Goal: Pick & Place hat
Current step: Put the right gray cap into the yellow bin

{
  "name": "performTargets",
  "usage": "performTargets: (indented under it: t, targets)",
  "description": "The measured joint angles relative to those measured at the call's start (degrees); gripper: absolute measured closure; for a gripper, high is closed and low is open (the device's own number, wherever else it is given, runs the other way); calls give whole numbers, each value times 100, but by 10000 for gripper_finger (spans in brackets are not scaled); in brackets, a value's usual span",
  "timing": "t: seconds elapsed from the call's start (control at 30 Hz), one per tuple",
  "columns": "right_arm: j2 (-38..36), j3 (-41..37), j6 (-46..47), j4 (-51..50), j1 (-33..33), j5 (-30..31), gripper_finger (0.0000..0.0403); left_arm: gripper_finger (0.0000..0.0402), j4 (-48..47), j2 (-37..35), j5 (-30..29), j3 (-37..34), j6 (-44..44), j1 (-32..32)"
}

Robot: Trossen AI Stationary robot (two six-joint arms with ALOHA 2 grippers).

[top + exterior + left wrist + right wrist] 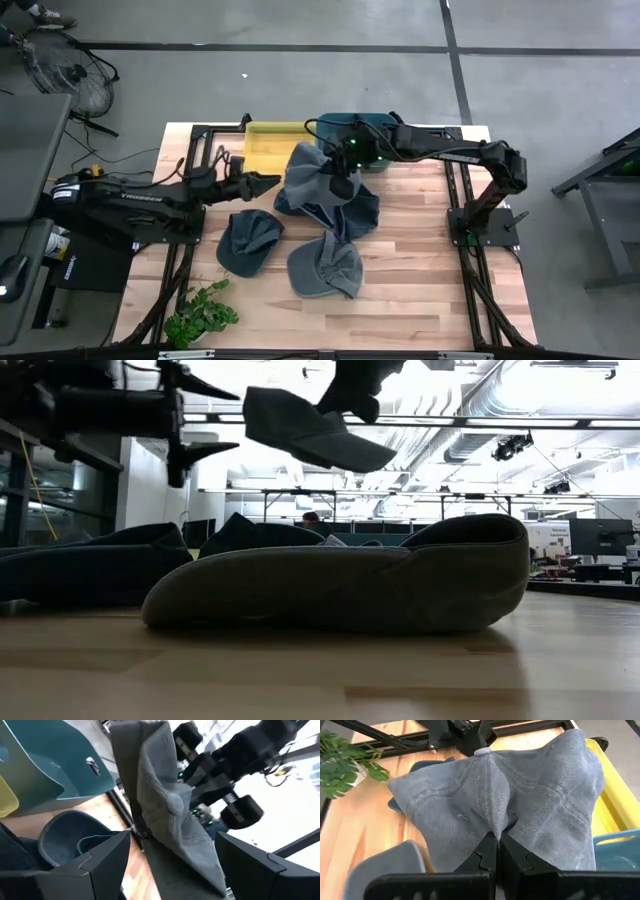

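Cloth is draping limply as the hat [495, 805] is hanging above the table, pinched in the shut right gripper [496, 840], light, best taken by a fold; left gripper [262, 183] is gaping empty.

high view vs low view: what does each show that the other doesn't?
Only the high view: the yellow plastic bin and teal bin at the table's far edge, the green leafy plant, and the full layout of grey fabric caps lying on the wood.

Only the low view: the lifted grey cap hanging clear of the wooden tabletop, and the room behind.

Both: the right end effector shut on that cap, the left end effector open beside it.
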Motion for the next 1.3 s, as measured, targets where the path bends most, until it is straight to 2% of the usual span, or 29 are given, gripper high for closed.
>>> performTargets:
  t: [0.17, 0.33, 0.67, 0.77, 0.93, 1.07, 1.23, 1.3]
  targets:
    - [77, 150, -73, 45, 15, -40, 403, 113, -115, 554, 49, 420, 65, 0]
    - [88, 151, -74, -15, 9, -22, 403, 113, -38, 1036, 341, 834, 66, 0]
    - [88, 149, -22, -15, 11, -23, 403, 114, -87, 1481, 656, 1534, 241, 0]
    - [87, 148, 29, -40, 11, -21, 403, 126, -146, 1484, 660, 1589, 240, 0]
    - [88, 142, 33, -55, 11, 44, 403, 186, -250, 1484, 660, 1593, 209, 0]
    - [87, 142, 33, -55, 15, 26, 403, 261, -275, 1484, 643, 1593, 63, 0]
    - [85, 142, 28, -55, 27, 2, 403, 377, -294, 1484, 504, 1593, 67, 0]
    - [85, 141, 23, -55, 26, 0, 403, 390, -298, 1484, 447, 1593, 92, 0]
